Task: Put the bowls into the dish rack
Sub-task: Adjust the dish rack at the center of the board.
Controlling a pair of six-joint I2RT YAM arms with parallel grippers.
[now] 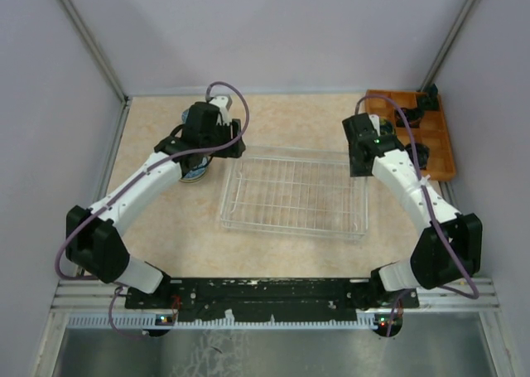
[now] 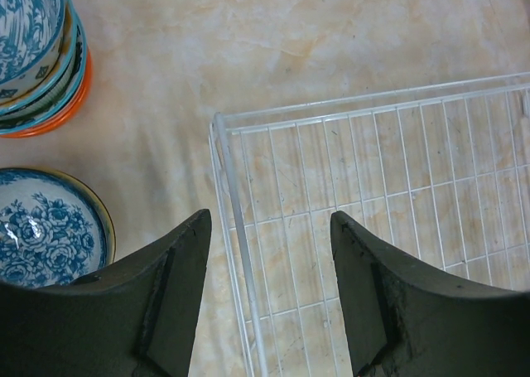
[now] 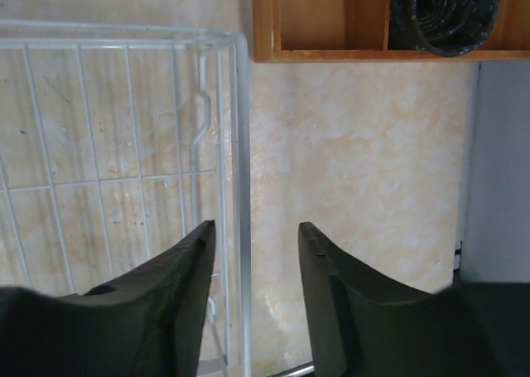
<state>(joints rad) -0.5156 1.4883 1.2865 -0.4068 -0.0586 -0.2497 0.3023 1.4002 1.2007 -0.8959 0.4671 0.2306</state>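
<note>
Spanning the whole floor of the cell, a beige marbled table [image 1: 166,228] sits between pale lilac walls, with metal rails along its near edge. On it, from left to right, are bowls, the rack [image 1: 294,196] in the middle, and an orange tray [image 1: 447,157] at the far right corner with black items [image 1: 418,112] in it.

From above, bowls peek out behind and in front of the left gripper, just left of the rack. The left wrist view shows more: a stack [image 2: 33,54] of blue-patterned bowls with an orange one at the bottom, and nearer, a single bowl [image 2: 45,236] with blue roses inside. Both stand on the table, outside the rack's [image 2: 219,145] left rim. No bowl shows inside the rack in any view. The right wrist view shows the rack's [image 3: 124,33] far right corner, a strip of bare table, the tray's [image 3: 262,21] wooden wall and a black item [image 3: 447,12] in one compartment.

The left arm bends out to the left and reaches far, its gripper [image 2: 269,228] pointing down over the rack's left edge, jaws wide apart and holding nothing. The right arm mirrors it on the right; its gripper [image 3: 255,228] hangs over the rack's right rim, jaws partly apart with the rim wire seen between them, gripping nothing.
</note>
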